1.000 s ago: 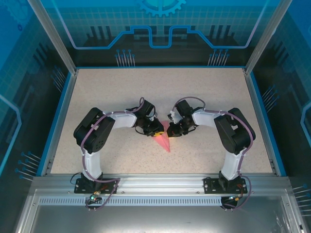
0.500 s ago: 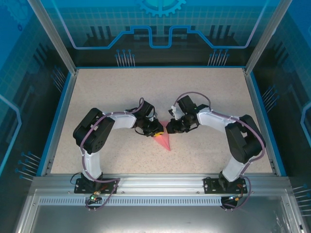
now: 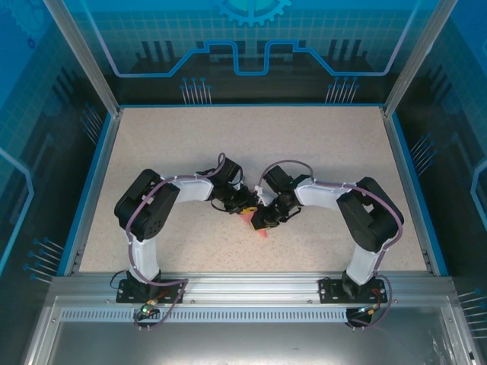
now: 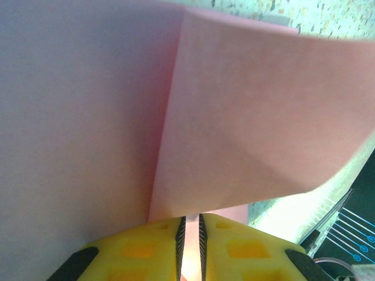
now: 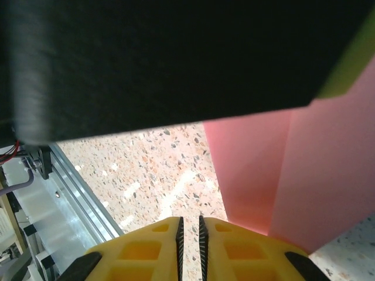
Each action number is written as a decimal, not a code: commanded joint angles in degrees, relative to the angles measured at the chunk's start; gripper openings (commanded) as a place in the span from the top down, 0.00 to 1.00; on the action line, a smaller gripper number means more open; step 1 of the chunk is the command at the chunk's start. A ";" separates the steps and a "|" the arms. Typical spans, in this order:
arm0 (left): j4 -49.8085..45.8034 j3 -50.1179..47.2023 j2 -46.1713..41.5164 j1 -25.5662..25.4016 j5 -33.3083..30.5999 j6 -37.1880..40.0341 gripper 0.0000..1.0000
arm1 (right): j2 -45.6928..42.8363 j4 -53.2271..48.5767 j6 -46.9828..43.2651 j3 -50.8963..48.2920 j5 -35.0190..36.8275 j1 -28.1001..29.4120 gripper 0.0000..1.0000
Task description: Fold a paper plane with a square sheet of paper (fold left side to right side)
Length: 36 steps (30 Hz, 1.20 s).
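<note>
Top external view: the two arms meet at mid-counter (image 3: 190,152), left tool (image 3: 245,208) and right tool (image 3: 259,218) almost touching above the paper plane (image 3: 262,230), of which just a pink sliver and its near-pointing tip peek out from under them. Left wrist view, up close: the pink paper plane (image 4: 252,117) stands in raised, curved flaps across the frame with a straight crease running up from the left tool (image 4: 188,225), whose yellow fingers (image 4: 240,249) are pinched to a thin slit with pink paper showing between them. Right wrist view: the right tool (image 5: 188,225) has its fingers (image 5: 140,249) drawn nearly together with nothing visible in the slit; the paper plane (image 5: 304,175) rests on the speckled counter (image 5: 152,170) just beside them, its crease plain, while a dark blurred housing (image 5: 176,58) looms overhead.
</note>
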 commanded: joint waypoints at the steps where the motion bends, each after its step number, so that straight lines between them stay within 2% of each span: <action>1: -5.27 -2.40 1.54 -0.27 -3.55 0.22 0.82 | 1.29 -0.25 0.50 -1.27 0.13 0.28 0.83; 11: -5.30 -2.58 1.54 -0.30 -3.72 0.35 0.82 | 1.41 -0.11 0.06 -2.92 1.77 -0.14 0.84; 36: -5.70 -2.75 1.44 -0.22 -4.08 0.57 0.82 | 2.23 -0.40 0.17 -7.49 -0.42 -0.10 0.86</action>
